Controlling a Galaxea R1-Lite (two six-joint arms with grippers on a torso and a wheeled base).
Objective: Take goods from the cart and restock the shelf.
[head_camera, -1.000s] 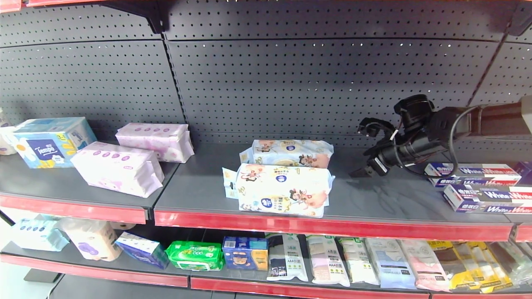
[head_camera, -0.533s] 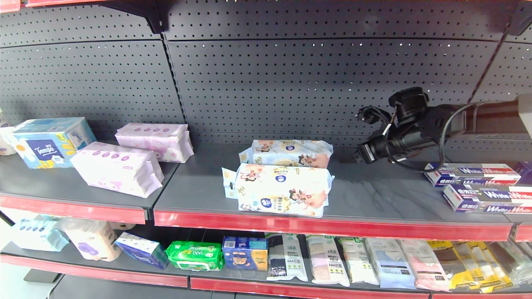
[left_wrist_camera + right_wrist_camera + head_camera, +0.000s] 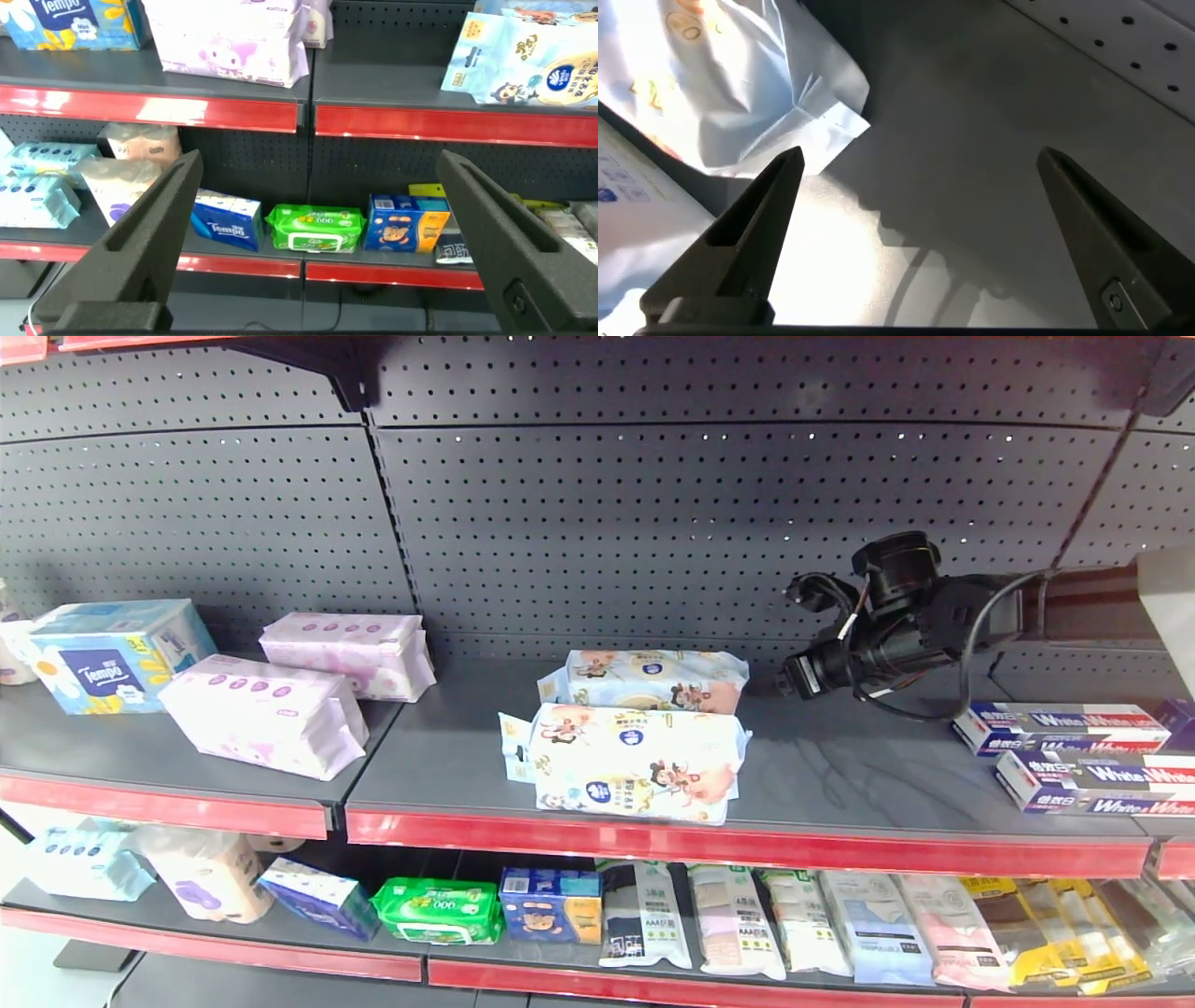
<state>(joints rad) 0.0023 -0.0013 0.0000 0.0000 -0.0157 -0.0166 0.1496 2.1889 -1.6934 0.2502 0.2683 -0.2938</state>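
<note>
Two cartoon-printed packs [image 3: 635, 761] lie on the middle board of the shelf [image 3: 840, 784], one at the front lip and the other just behind it, touching or nearly so. I take these as goods already stocked. My right end effector [image 3: 794, 677] hovers over the bare stretch of board between those packs and the toothpaste boxes [image 3: 1064, 726], close to the perforated back panel [image 3: 653, 523]. In my right wrist view, it [image 3: 920, 154] is spread wide with nothing between the fingers, and a corner of a pack lies just beside it. My left end effector [image 3: 318, 157] is also spread wide and empty, held low and facing the lower shelf, where a green wipes pack [image 3: 316, 229] sits. With both empty and that stretch still bare, I judge the restocking is partly done and another trip to the cart is due; how much remains there I cannot tell. As for labels, the pink packs [image 3: 266, 714] carry rows of purple ovals, the blue box [image 3: 112, 653] has a dark badge and a daisy, and the toothpaste boxes bear bold lettering along their sides.
</note>
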